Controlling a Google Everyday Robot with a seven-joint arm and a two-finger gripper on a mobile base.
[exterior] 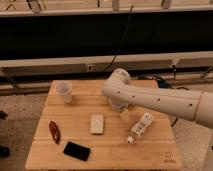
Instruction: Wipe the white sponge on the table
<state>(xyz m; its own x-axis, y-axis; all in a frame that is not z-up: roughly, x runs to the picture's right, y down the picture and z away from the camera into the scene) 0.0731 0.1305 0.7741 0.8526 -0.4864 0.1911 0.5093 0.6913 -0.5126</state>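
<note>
The white sponge [97, 124] lies flat near the middle of the light wooden table [150, 150]. The white arm reaches in from the right, and its wrist hangs over the table's back middle. My gripper [123, 115] points down, right of the sponge and a little behind it, apart from it, and left of the white bottle [140, 127].
A clear plastic cup [64, 92] stands at the back left. A red object [54, 131] and a flat black rectangle [76, 150] lie at the front left. A small mark [169, 159] is at the front right corner. A dark wall and cables run behind.
</note>
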